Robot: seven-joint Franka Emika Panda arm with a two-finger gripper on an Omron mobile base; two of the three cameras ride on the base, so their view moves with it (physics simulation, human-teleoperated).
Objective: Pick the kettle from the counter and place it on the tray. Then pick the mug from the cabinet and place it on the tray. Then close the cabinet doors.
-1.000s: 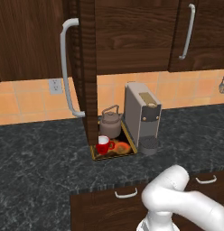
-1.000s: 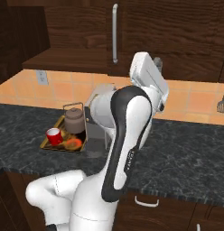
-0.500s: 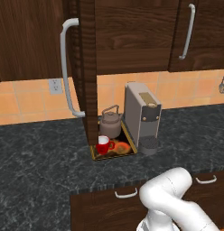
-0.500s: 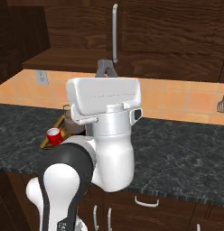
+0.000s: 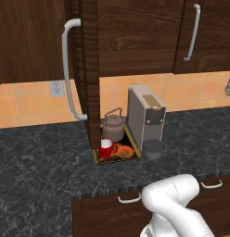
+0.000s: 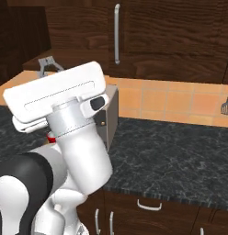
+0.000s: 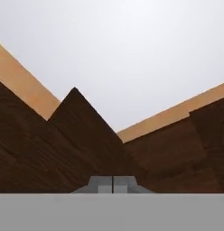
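With the squat grey-brown metal kettle (image 5: 114, 127) and small red mug (image 5: 106, 149) on the yellow-rimmed tray (image 5: 132, 154) on the dark marbled tabletop (image 5: 38, 162), the open dark wood cabinet door (image 5: 89, 74), rigid and probably free-swinging, is best pushed near its silver bar handle (image 5: 68, 74); tool (image 7: 113, 184) fingertips together.

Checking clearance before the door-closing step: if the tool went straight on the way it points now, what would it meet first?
Probably the dark wood cabinet: in the hand view its panels rise just past the shut tool. Depth is unclear there, so how soon it would touch cannot be told.
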